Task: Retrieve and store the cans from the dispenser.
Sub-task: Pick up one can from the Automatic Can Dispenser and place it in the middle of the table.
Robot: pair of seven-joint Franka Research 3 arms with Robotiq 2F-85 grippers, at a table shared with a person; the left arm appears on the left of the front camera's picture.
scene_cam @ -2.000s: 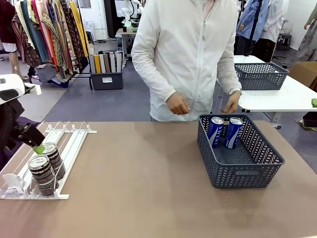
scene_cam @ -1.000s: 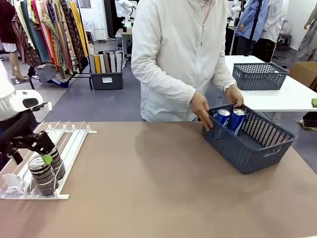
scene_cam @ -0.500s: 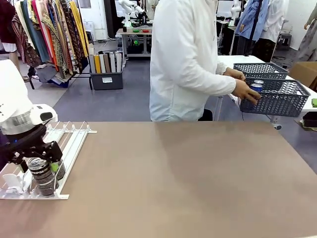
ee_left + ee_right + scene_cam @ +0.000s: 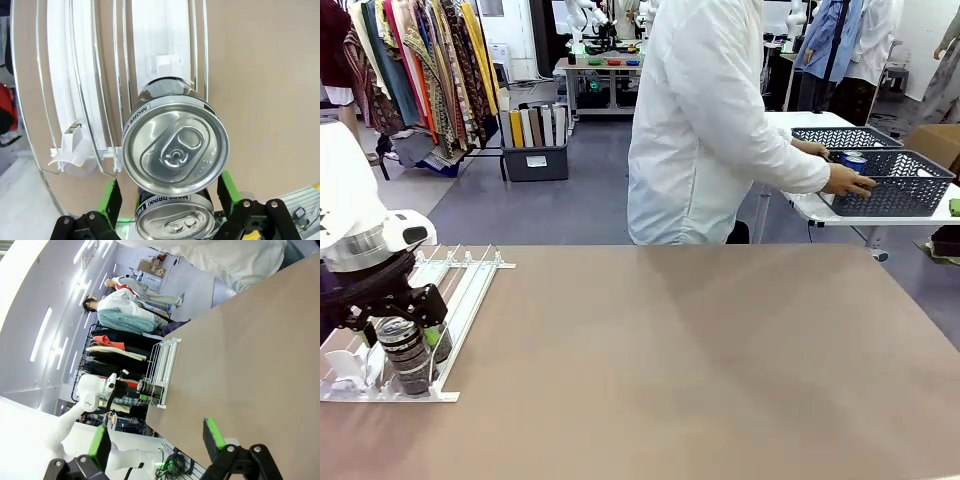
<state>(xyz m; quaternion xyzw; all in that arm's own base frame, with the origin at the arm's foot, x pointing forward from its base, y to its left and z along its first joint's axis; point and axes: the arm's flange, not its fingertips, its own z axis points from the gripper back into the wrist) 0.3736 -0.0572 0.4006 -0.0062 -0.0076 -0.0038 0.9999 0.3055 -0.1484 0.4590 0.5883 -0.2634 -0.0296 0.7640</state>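
Dark can (image 4: 175, 150) stands inside the open left hand (image 4: 169, 191).

The front camera looks across the counter (image 4: 700, 360) at the person (image 4: 710, 130), the left wrist camera peers straight down, very close, on the cans (image 4: 175, 150) in the dispenser (image 4: 150, 35), and the rolled right wrist camera sees that same dispenser from well away.

Grey floor (image 4: 530, 205) runs past the clothes rack (image 4: 420, 70) (patterned garments, tightly hung); a dark bin (image 4: 535, 160) stands just beside it.
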